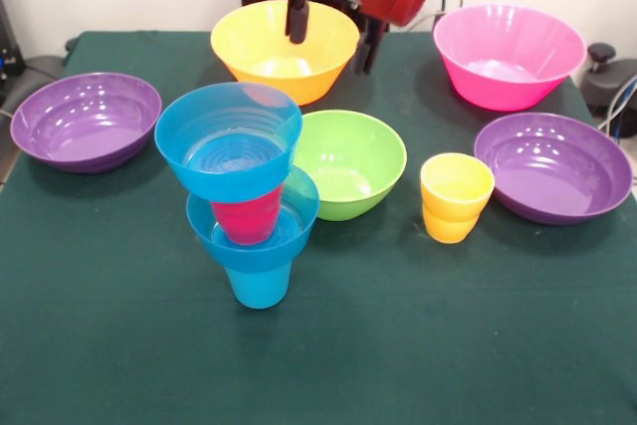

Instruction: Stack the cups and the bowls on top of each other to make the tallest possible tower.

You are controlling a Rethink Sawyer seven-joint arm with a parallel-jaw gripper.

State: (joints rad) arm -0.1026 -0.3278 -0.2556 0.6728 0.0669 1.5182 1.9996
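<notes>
Tower (pixel 244 201) of blue cup, blue bowl, red cup, tilted blue bowl near worktop's (pixel 119 345) front-left; yellow cup (pixel 456 196) toward right edge, likely light, stiff, slippery, best pinched at rim; tool (pixel 333 22) fingers apart, empty, at rear edge.

My gripper (pixel 333 32) hangs high at the back over the orange bowl (pixel 284 47), its two dark fingers (pixel 299 15) spread apart with nothing between them. In front stands the tower (pixel 244 196): blue cup (pixel 258 284) on the green cloth (pixel 119 345), a small blue bowl (pixel 289 226) on it, the red cup (pixel 246 218) inside that, a second blue bowl (pixel 228 136) tilted on top. The lime bowl (pixel 348 161) sits just beside it. The yellow cup (pixel 456 196) stands upright between the lime bowl and the right purple bowl (pixel 553 166). Pink bowl (pixel 510 55) far right, another purple bowl (pixel 86 120) far left.
</notes>
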